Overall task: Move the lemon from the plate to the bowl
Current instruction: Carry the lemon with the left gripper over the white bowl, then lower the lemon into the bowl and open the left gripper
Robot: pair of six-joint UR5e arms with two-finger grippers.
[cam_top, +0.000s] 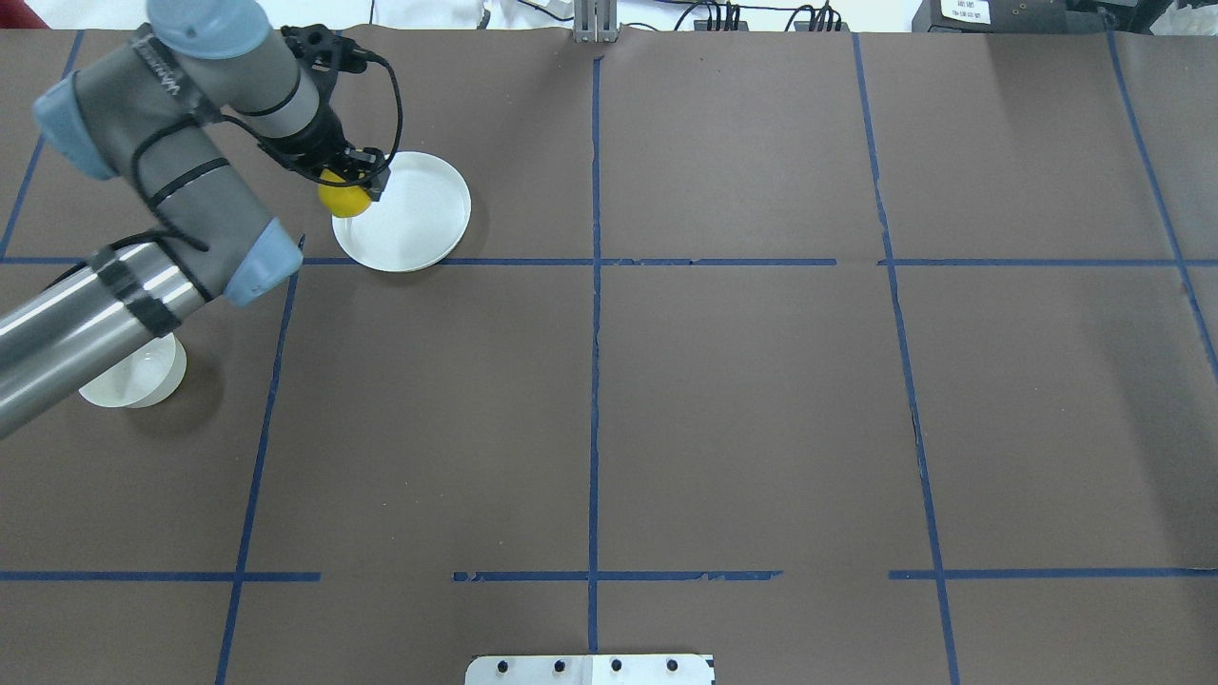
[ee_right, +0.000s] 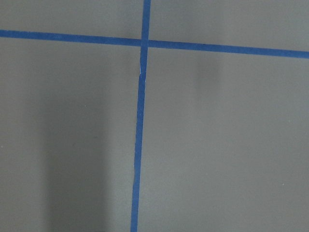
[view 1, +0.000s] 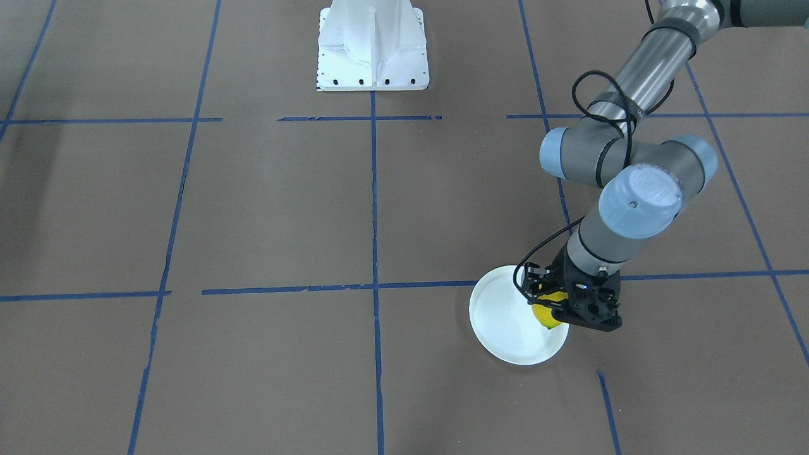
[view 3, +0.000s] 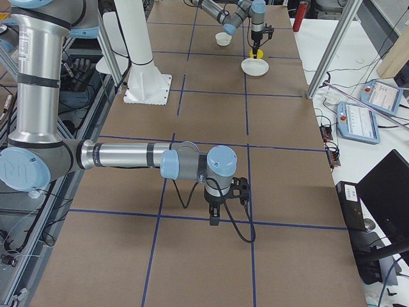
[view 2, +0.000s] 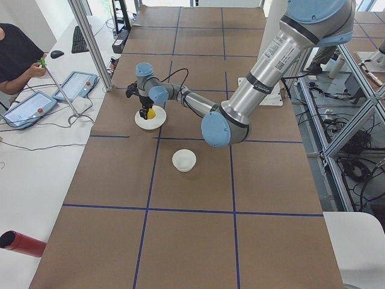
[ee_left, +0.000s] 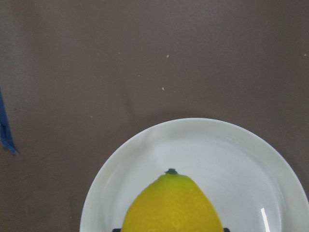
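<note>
My left gripper [cam_top: 354, 185] is shut on the yellow lemon [cam_top: 343, 199] and holds it over the left part of the white plate [cam_top: 414, 214]. The left wrist view looks down on the lemon [ee_left: 171, 205], its green tip pointing up, with the plate [ee_left: 193, 140] beneath it. The lemon does not touch the plate. The off-white bowl [cam_top: 133, 382] stands nearer the robot on the left, partly hidden under the left arm; it shows whole in the exterior left view [view 2: 184, 160]. My right gripper [view 3: 215, 220] shows only in the exterior right view, low over bare table, so I cannot tell whether it is open.
Brown table cover with blue tape grid lines [cam_top: 595, 285]. The white robot base [view 1: 373, 47] is at the table's middle edge. An operator [view 2: 15, 54] and tablets [view 2: 75, 85] are at a side desk off the table.
</note>
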